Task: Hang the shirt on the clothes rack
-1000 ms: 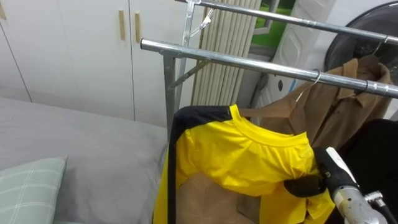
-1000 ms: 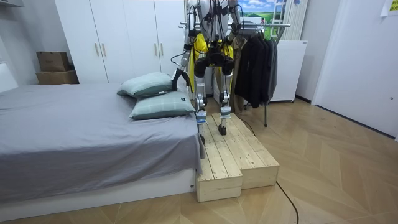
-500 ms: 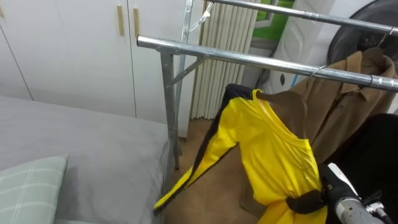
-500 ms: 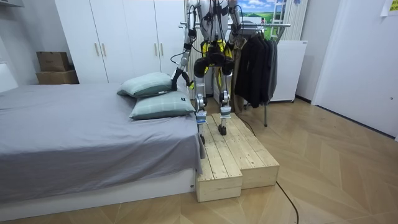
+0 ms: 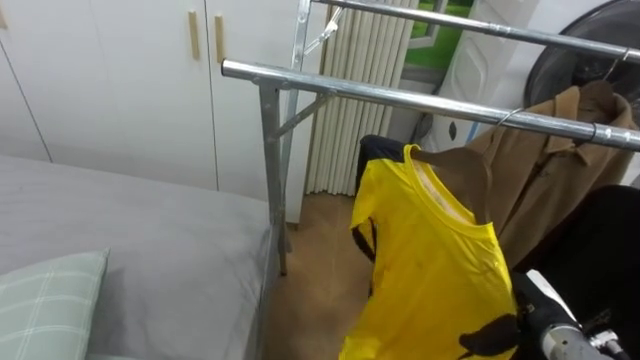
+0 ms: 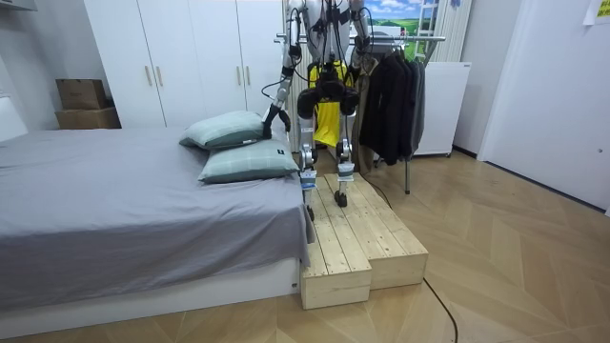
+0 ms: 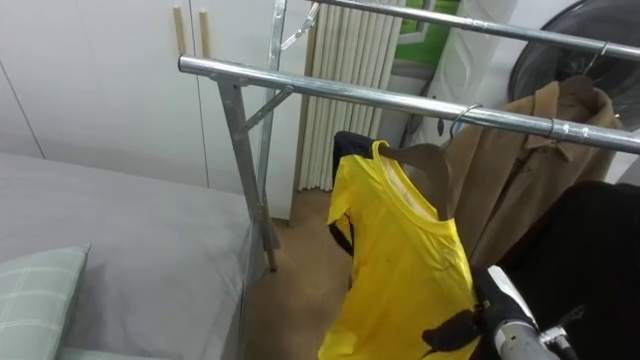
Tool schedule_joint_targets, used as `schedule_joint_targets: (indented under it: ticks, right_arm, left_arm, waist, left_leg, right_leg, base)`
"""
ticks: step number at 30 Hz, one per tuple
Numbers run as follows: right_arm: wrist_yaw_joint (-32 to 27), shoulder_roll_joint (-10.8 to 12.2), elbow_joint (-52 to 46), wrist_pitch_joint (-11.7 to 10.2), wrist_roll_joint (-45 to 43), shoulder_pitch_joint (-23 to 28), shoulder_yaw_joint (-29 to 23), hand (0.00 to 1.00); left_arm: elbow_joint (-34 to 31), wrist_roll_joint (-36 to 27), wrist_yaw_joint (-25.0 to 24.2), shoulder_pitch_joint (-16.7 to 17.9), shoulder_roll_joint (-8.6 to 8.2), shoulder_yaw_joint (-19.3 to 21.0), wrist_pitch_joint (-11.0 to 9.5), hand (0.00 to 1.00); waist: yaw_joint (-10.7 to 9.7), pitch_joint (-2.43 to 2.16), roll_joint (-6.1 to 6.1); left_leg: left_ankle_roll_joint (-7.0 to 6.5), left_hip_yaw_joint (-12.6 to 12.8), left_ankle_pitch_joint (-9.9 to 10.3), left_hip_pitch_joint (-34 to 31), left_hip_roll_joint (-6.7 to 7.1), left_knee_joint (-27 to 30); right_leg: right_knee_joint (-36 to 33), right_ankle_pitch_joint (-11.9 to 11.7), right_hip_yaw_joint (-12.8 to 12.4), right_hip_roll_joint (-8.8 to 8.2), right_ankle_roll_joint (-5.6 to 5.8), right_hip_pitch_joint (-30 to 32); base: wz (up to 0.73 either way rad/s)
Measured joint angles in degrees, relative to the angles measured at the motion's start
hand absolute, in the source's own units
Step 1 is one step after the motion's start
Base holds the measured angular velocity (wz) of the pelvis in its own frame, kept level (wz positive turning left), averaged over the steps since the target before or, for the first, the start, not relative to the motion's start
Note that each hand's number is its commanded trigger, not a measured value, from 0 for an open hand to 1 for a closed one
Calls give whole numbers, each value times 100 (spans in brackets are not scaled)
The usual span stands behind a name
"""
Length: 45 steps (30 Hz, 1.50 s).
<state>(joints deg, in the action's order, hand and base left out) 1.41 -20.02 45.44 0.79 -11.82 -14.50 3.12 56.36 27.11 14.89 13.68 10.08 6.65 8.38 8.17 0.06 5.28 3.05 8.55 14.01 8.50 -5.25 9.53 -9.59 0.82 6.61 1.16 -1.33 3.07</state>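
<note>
Now the yellow shirt (image 5: pixel 430 260) hangs straighter under the rail (image 5: pixel 400 97), right hand (image 5: pixel 495 333) at lower right opening to let go of it

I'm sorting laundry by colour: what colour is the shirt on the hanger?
The shirt is yellow with black trim, best seen in the left eye view.

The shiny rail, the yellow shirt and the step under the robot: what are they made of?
The silver clothes rail looks like bare polished metal: it gleams with bright streaks. The yellow shirt seems a soft, thin fabric, since it droops in folds. The pale plank step looks like unpainted wood, with visible boards.
</note>
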Motion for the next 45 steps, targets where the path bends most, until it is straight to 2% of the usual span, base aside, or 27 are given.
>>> schedule_joint_targets:
  ticks: [11,19,33,39,45]
  right_arm:
    - [22,1,-354,7,-218,539,-1,0]
    - [22,10,-434,8,508,542,1,0]
    - [43,209,-1658,51,734,626,-22,0]
    - [-8,208,-1904,50,729,628,-22,0]
    - [-13,207,-2144,50,889,628,-23,0]
  left_arm:
    - [21,-9,-1,2,2,2,0,0]
    - [51,-9,-1,0,3,-1,0,0]
    - [119,-8,-4,9,-12,-4,0,0]
    - [120,-5,-4,10,-13,-4,3,0]
    - [164,-6,-4,14,-43,-8,2,0]
  waist:
    - [-38,-1,0]
    - [-28,5,12]
    - [-138,26,-28]
    - [-143,20,-36]
    - [-153,-17,-93]
  left_leg:
    - [1,22,1,2,3,-11]
    - [0,67,1,-4,3,-21]
    - [1,77,1,-3,0,-34]
    - [1,92,1,-16,0,-11]
    - [1,105,1,-21,-1,-17]
  right_leg:
    - [-11,0,-21,0,0,-1]
    - [-23,0,-64,8,0,39]
    - [-14,0,-68,15,0,46]
    - [-21,-1,-73,16,0,70]
    - [-27,-1,-74,17,-2,90]
  base:
    - [0]
    - [-3]
    - [0]
    - [-1]
    - [-1]
